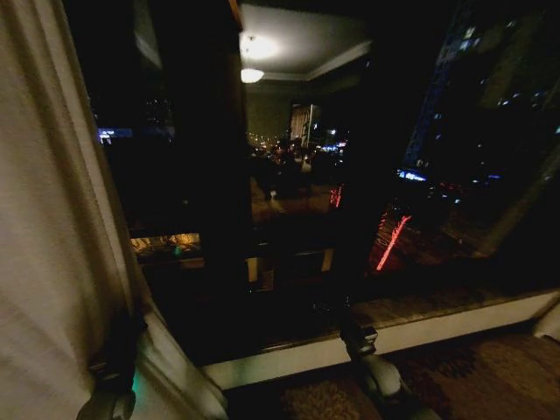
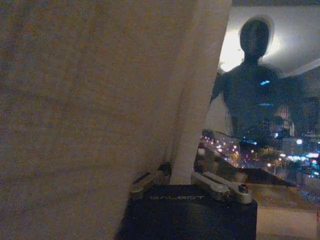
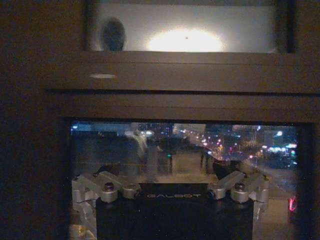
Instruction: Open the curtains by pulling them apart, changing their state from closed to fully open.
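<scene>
1. The curtain (image 1: 52, 219) – a sheer cream panel with vertical pleats – hangs at the far left of the head view, bunched to the side; its long axis runs floor to ceiling.
2. Our left gripper (image 1: 118, 359) sits low at that panel's inner edge. In the left wrist view the left gripper (image 2: 192, 186) has a fold of the curtain (image 2: 100, 100) running down between its linkages, so we judge it closed on the fabric, though the fingertips are hidden.
3. Our right gripper (image 1: 337, 317) reaches toward the window sill (image 1: 420, 328) near centre, well apart from the left panel. In the right wrist view the right gripper (image 3: 172, 187) faces bare window glass (image 3: 185, 150) with its linkages spread wide – open, holding nothing.
4. The right-hand panel: a pale scrap at the lower right edge of the head view may be it; we cannot tell.
5. Key relation: the held curtain lies to the robot's left of the left gripper, so any further pull goes leftward, across the pleats. The left arm is nearer by far.
6. Most of the window looks uncovered, so we judge the task nearly done.
</scene>
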Controlling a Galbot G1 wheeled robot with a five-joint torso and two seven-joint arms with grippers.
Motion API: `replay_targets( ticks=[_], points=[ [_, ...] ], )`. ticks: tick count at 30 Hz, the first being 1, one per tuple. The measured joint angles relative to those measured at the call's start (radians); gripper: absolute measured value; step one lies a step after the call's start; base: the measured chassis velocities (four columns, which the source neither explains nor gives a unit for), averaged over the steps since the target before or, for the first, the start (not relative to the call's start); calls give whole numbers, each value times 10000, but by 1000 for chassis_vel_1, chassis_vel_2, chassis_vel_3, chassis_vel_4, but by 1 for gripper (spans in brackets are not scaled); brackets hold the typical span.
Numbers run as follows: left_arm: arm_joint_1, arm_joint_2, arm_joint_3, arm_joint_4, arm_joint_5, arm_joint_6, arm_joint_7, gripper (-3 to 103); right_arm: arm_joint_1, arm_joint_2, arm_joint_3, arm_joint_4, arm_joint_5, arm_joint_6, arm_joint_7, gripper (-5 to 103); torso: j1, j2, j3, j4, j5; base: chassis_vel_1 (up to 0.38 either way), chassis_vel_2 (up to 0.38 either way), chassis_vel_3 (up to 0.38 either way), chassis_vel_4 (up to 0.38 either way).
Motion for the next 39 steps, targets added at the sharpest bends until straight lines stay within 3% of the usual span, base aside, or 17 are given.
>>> replay_targets(
  ticks=[21,28,39],
  points=[
    [105,-70,-57,63,46,-153,1,0,0,0,-1,0,0,0,0,100,-2,2,-1,2,3,425,273,-422,-272],
    [146,-82,-53,70,77,-220,-6,0,0,2,-2,2,0,0,-1,100,-2,3,-2,3,-5,172,164,-171,-171],
    [204,-81,-47,78,87,-210,4,0,0,-4,3,1,0,0,2,100,2,-2,2,-3,6,-36,-26,18,22]
  ],
)
